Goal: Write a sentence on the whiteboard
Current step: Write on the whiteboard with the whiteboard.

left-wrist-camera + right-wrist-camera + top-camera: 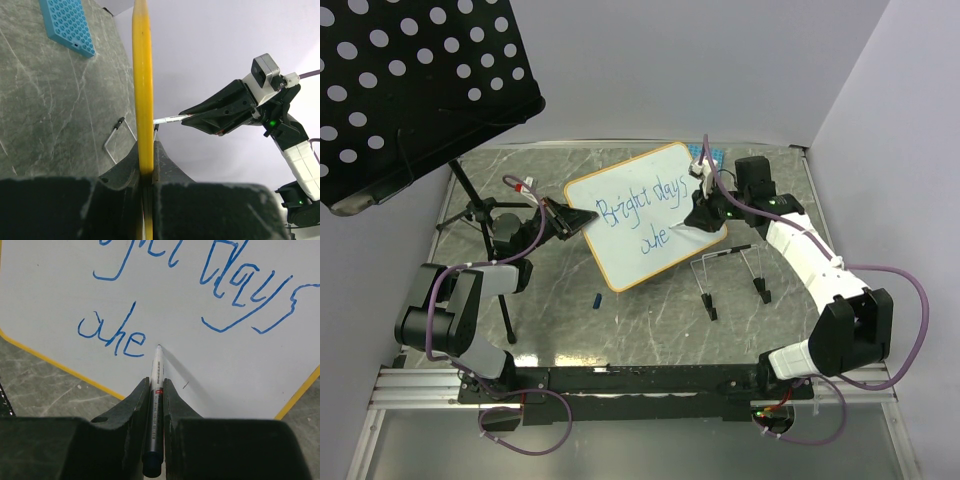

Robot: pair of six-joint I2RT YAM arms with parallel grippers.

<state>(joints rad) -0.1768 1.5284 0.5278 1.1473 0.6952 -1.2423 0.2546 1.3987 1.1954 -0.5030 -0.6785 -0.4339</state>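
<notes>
The whiteboard [635, 215] is tilted up off the table, its yellow rim [142, 85] pinched edge-on in my left gripper [148, 150], which is shut on it at the board's left edge [570, 215]. The sentence [200, 285] in blue reads "Bright days" with "ahe" [112, 332] on the line below. My right gripper [156, 385] is shut on a silver marker [155, 405]. The marker's tip rests on the board just right of the "e" [672, 235].
A blue studded plate [67, 25] lies behind the board's far corner [708, 155]. A wire stand with black feet [730, 270] sits right of the board. A small blue cap [597, 298] lies in front. A black perforated music stand [410, 90] fills the left.
</notes>
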